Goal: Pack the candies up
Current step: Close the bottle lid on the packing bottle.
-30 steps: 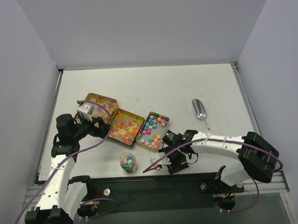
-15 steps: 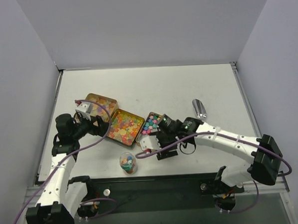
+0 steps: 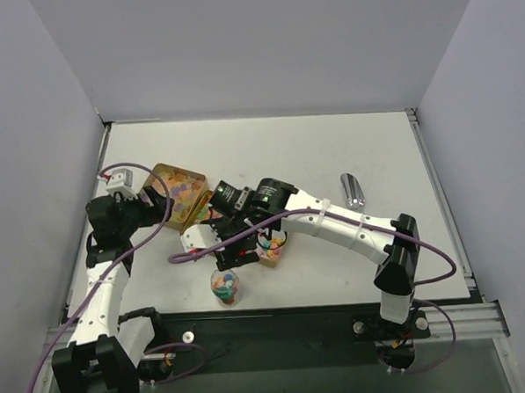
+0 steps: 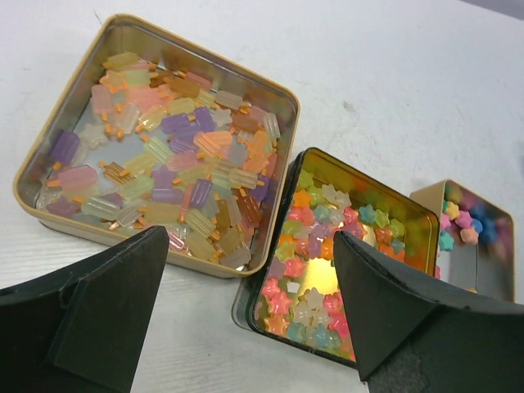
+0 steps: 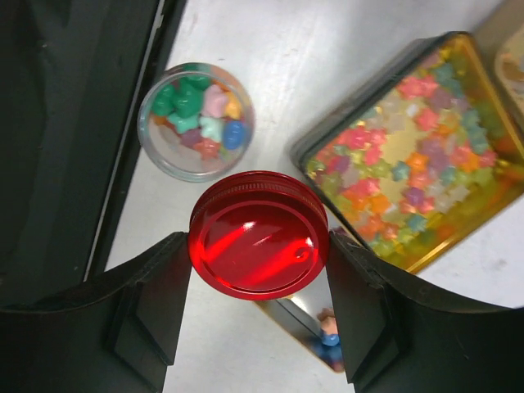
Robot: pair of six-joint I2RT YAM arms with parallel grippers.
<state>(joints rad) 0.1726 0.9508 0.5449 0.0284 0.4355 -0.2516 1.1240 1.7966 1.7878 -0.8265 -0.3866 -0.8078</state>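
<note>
The candies (image 5: pixel 196 110) fill a small clear jar (image 3: pixel 225 285) that stands open near the table's front edge. More candies lie in three open gold tins: the left tin (image 4: pixel 155 139), the middle tin (image 4: pixel 344 246) and the right tin (image 4: pixel 467 237). My right gripper (image 5: pixel 259 246) is shut on a flat red round lid (image 5: pixel 259 233), held flat above the table between the jar and the middle tin (image 5: pixel 417 155). In the top view the right gripper (image 3: pixel 214 243) hides most of the middle tin. My left gripper (image 4: pixel 252 246) is open and empty above the left edge of the left tin.
A metal scoop (image 3: pixel 354 192) lies on the table to the right of the tins. The right arm (image 3: pixel 334 223) stretches across the table's middle. The left tin (image 3: pixel 178 185) is beside the left arm. The black front rail (image 5: pixel 57 123) runs next to the jar.
My right gripper swung left from the front edge across the tins, carrying the red lid, and now hangs just behind the jar. My left gripper drew back to the left.
</note>
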